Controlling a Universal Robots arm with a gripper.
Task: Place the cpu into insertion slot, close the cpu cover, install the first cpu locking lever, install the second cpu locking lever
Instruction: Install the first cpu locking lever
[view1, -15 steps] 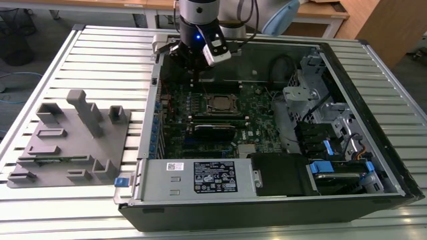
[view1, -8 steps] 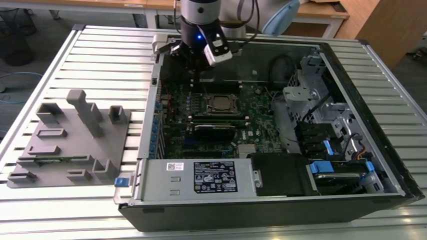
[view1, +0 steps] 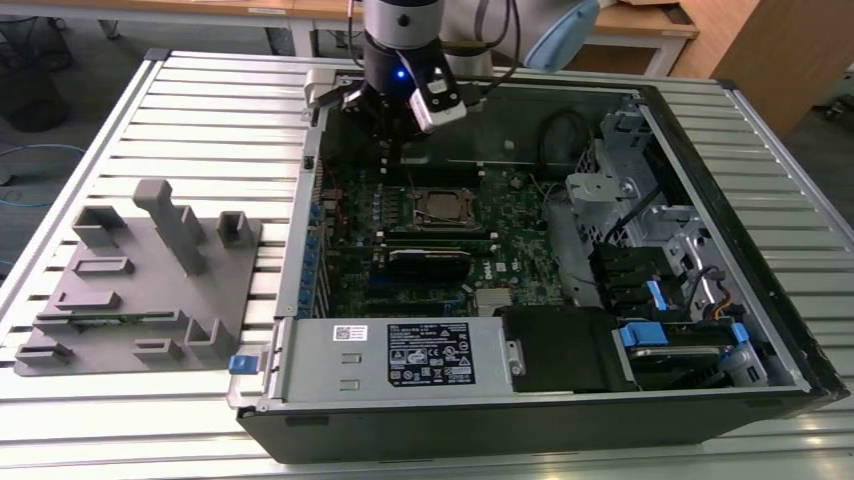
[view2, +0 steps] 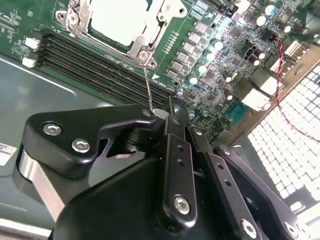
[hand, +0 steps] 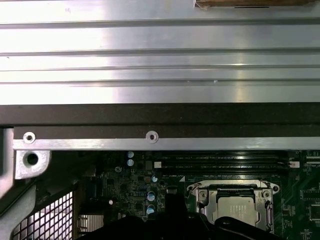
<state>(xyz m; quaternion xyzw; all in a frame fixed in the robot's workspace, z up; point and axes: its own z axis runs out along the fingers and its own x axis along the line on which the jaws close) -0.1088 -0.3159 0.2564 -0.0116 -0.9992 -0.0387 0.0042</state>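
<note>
Cpu lies under the closed cover, upper left of the second wrist view. Gripper, frame centre, pinches the lever tip. Judgement: follow the hinge arc slowly; the thin wire could slip.

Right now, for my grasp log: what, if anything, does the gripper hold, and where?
The gripper appears to pinch the cpu locking lever by its free end.

Ribbed aluminium tabletop under even light. Wooden desk behind. Grey floor, blue cable, wooden panel at exterior view's right.
</note>
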